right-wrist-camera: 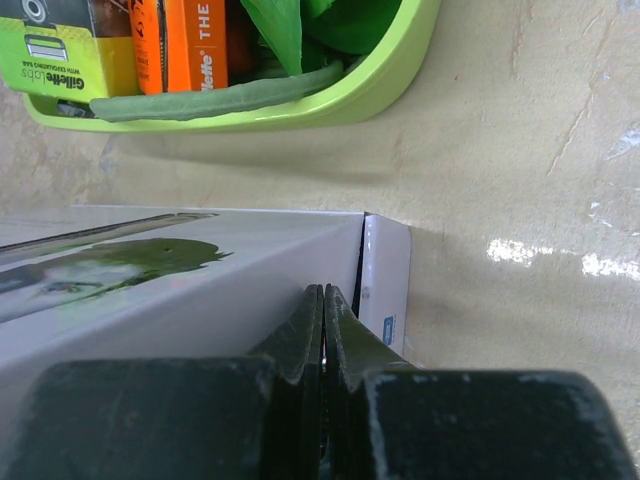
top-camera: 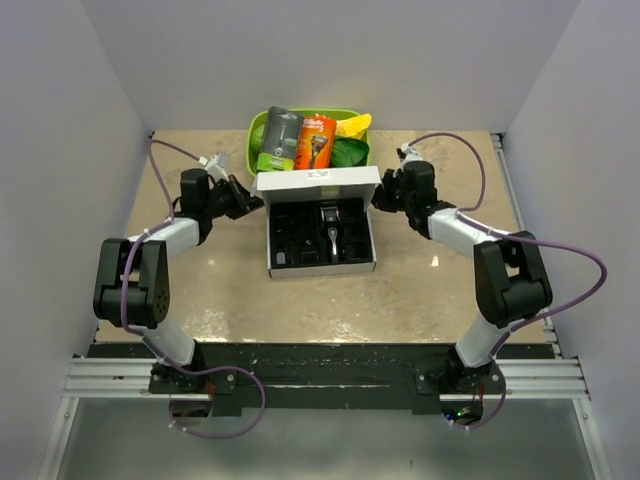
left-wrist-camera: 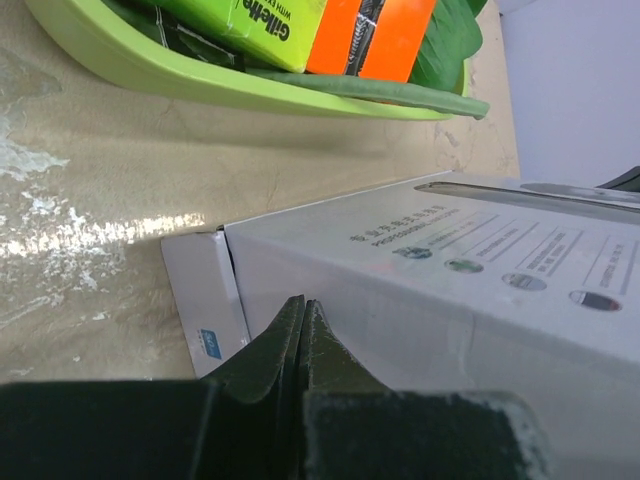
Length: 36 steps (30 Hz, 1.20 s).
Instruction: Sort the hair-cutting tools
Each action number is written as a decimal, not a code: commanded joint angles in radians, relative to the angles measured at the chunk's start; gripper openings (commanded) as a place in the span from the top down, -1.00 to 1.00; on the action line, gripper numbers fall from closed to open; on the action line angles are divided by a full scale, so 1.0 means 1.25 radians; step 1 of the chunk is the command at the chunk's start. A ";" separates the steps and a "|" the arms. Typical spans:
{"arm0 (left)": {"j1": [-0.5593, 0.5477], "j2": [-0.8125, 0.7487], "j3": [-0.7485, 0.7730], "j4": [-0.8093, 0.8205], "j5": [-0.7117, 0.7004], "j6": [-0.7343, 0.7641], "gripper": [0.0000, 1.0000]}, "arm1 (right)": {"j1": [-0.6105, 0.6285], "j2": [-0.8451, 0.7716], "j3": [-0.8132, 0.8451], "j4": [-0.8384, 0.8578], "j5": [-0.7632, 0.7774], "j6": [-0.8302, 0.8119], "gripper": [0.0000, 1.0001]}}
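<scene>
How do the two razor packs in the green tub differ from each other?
Colour: the grey-and-green pack is dark grey on top with a lime-green lower band, while the orange pack is orange nearly all over.
Position: the grey-and-green pack sits by the tub's left side, and the orange pack is to its right, nearer the middle.
Shared: both lie in the green tub behind the open box, and both carry the Gillette name.

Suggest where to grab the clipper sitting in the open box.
The clipper lies flat in the black tray, long axis near-to-far. Probably take its slim handle below the silver head, from straight above, jaws across its width.
</scene>
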 commanded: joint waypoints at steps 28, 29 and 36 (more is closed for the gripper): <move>-0.019 -0.116 -0.100 -0.022 -0.039 0.056 1.00 | 0.031 -0.125 -0.080 -0.010 0.048 -0.067 1.00; -0.019 -0.118 -0.103 -0.024 -0.041 0.057 1.00 | 0.031 -0.126 -0.080 -0.010 0.052 -0.070 1.00; -0.018 -0.142 -0.125 -0.050 -0.073 0.069 1.00 | 0.032 -0.145 -0.106 -0.010 0.082 -0.079 1.00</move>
